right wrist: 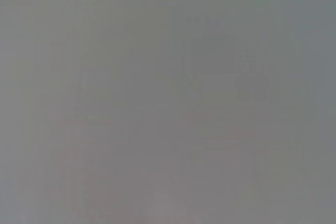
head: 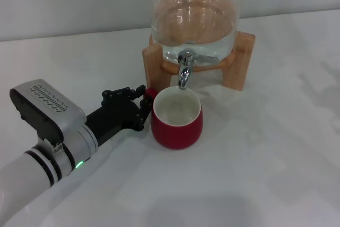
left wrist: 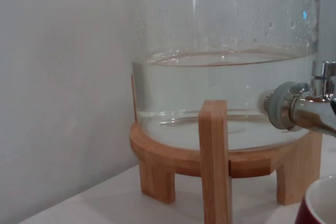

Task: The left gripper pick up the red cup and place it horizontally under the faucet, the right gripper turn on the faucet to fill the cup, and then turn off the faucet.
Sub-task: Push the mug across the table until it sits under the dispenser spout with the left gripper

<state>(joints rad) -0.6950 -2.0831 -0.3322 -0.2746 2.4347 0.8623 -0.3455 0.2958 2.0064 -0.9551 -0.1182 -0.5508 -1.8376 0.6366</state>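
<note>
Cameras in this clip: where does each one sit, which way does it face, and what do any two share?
Head view: high on the robot, looking forward and down at the white table; shows the left gripper at the red cup's handle, under the faucet.
Left wrist view: low beside the table, facing the glass dispenser on its wooden stand; no fingers visible.
Right wrist view: only blank grey.
Shared: faucet, dispenser, stand, cup rim in head and left wrist views.

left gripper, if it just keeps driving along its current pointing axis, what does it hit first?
The left gripper points straight at the red cup; its fingers are already at the cup's handle, so the cup comes first. Beyond it, probably bare table rather than the dispenser stand, though depth is unclear.
</note>
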